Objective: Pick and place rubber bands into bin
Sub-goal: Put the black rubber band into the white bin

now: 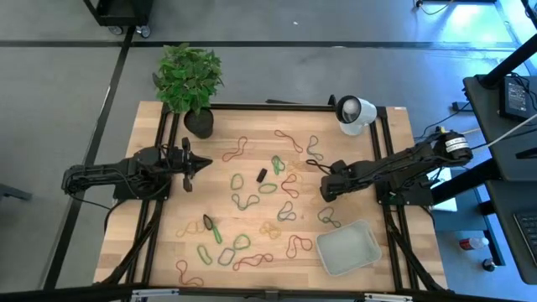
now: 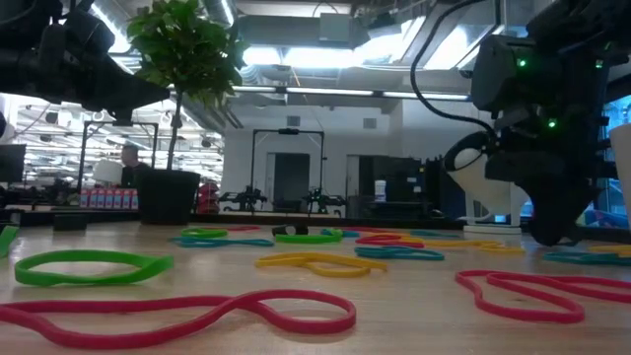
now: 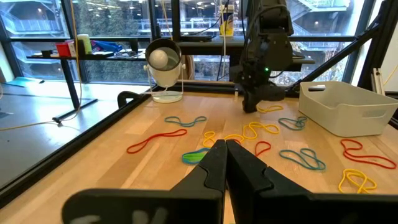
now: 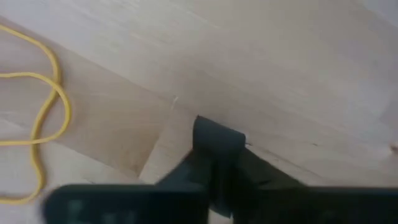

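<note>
The wooden table [image 1: 168, 243] carries a scatter of rubber bands [image 1: 252, 201] across its middle, with the pale translucent bin [image 1: 346, 248] at its near right corner, apparently empty. A potted plant [image 1: 190, 80] and a white round camera-like device [image 1: 354, 113] stand along the far edge.

The right gripper [image 1: 323, 191] is down at the tabletop among the yellow and tan loops behind the bin; its wrist view shows the fingers [image 4: 214, 149] drawn together with their tips against bare wood, and a yellow rubber band [image 4: 43, 112] lying well off to one side. The left gripper [image 1: 204, 164] waits raised on the left side, fingers pressed together on nothing.

The risk, as I judge it, is an empty pinch — the fingers may have closed beside a band rather than over it, so a lift would carry nothing to the bin. A thin loop could also slip free or drag a tangled neighbour along.

Whether any band sits between the right fingertips is not discernible — the tips hide that spot.
</note>
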You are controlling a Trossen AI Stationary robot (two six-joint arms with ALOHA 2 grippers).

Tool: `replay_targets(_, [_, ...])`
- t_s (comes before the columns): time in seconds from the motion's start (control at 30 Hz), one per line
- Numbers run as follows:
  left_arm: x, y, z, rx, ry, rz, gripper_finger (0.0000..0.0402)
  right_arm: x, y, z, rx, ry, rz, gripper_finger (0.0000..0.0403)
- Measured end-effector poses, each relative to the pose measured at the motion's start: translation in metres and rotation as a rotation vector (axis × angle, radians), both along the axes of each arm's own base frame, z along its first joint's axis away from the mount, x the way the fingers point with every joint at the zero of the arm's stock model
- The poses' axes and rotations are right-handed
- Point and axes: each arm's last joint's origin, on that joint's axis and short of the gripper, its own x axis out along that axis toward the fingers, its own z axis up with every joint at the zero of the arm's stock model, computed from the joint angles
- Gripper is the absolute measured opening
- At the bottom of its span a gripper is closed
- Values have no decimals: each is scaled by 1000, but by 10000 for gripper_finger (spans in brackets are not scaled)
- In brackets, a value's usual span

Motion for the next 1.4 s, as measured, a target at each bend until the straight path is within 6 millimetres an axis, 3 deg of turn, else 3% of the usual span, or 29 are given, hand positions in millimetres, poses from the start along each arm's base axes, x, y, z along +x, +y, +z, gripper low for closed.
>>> replay_targets(0.17, [0, 0, 0, 0, 0, 0, 4, 1, 1, 17, -6, -39, 4, 6])
replay_targets(0.37, [0, 0, 0, 0, 0, 1, 4, 12, 16, 71, 11, -138, 23, 3])
replay_targets(0.57, [0, 0, 0, 0, 0, 0, 4, 23, 49, 125, 48, -197, 29, 2])
replay_targets(0.7, [0, 0, 0, 0, 0, 0, 4, 25, 81, 143, 91, -228, 7, 1])
replay_targets(0.83, [0, 0, 0, 0, 0, 0, 4, 19, 117, 140, 136, -238, -55, 1])
replay_targets(1.07, [0, 0, 0, 0, 0, 1, 4, 5, 171, 105, 197, -87, -187, 0])
replay_targets(1.4, [0, 0, 0, 0, 0, 0, 4, 17, 203, 49, 194, 76, -166, 0])
